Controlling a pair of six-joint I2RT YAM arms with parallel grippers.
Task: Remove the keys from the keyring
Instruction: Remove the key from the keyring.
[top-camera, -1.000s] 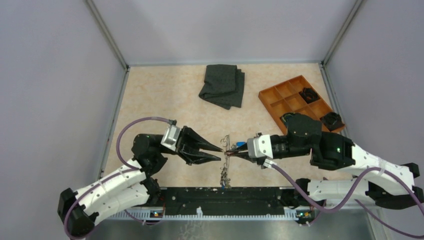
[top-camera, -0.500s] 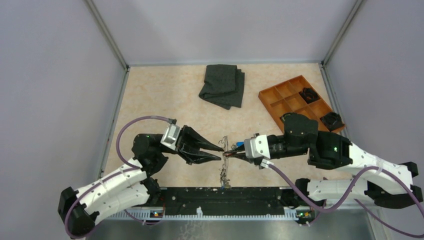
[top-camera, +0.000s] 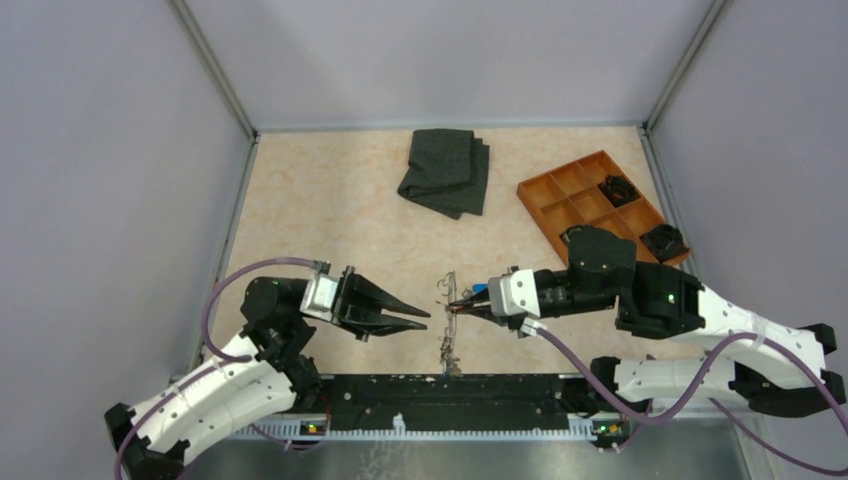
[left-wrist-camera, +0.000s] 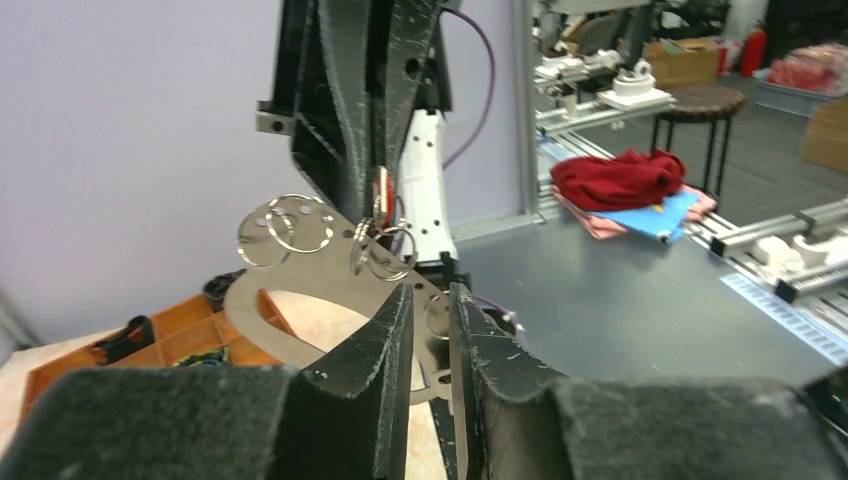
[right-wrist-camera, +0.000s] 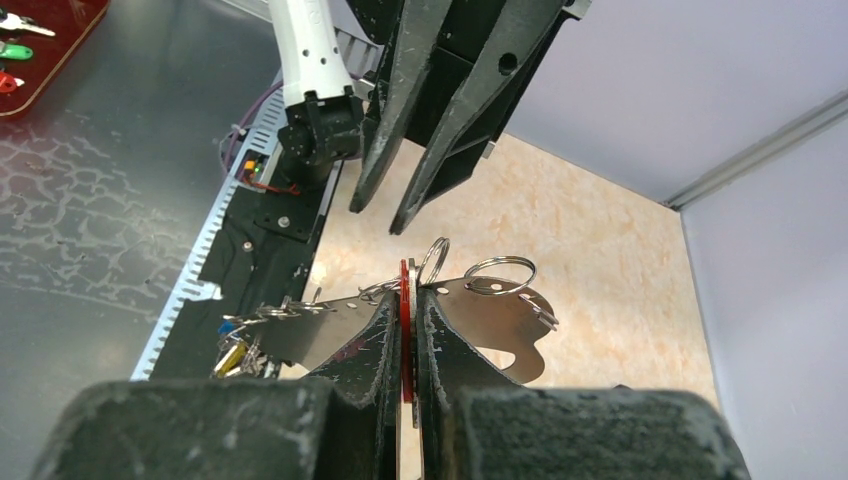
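Okay, mid-job: my right pincer (top-camera: 462, 300) is clamped on the red key (right-wrist-camera: 405, 290) with the keyring (right-wrist-camera: 490, 315) dangling dead centre of frame, the left pincer (top-camera: 427, 319) sits just left, empty, slightly apart, and I reckon it must pinch the keyring next so I can twist that key off.

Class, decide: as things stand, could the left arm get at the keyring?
Probably yes: the open left gripper points straight at the keyring, nothing lying between them; the right gripper pinches its red key from the opposite side.
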